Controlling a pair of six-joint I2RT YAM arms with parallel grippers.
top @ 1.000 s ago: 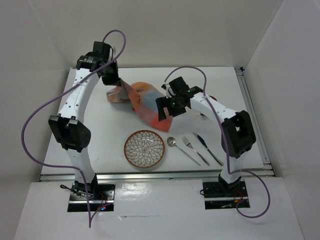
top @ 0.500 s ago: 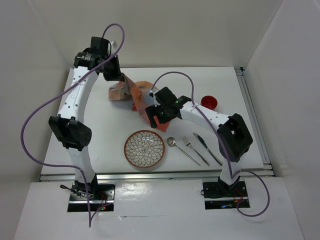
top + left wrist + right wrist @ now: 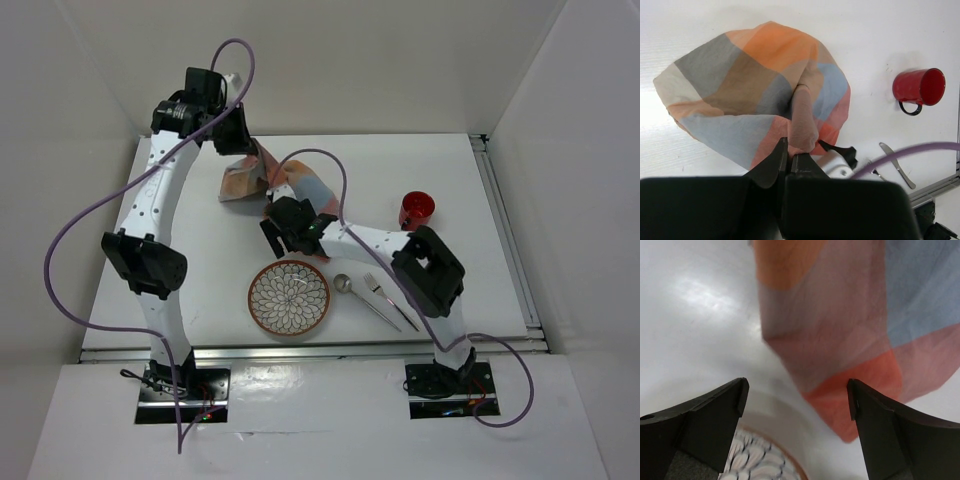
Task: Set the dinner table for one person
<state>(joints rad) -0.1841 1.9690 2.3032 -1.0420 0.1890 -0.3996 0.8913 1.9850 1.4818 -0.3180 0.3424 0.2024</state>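
The left gripper [image 3: 788, 150] pinches the one checked cloth [image 3: 750, 85] up off the white counter [image 3: 215, 250] spread beneath everything, the right gripper [image 3: 797, 387] gapes open by its dangling corner, and a missed grab could drag fabric over the one plate [image 3: 289, 297], near one spoon [image 3: 343, 283], one fork [image 3: 378, 290], one knife [image 3: 895, 162] and one mug [image 3: 416, 209].

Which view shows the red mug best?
Left wrist: the mug is whole, with its rim and handle clear. Top external shows it only small. Right wrist doesn't show it at all.
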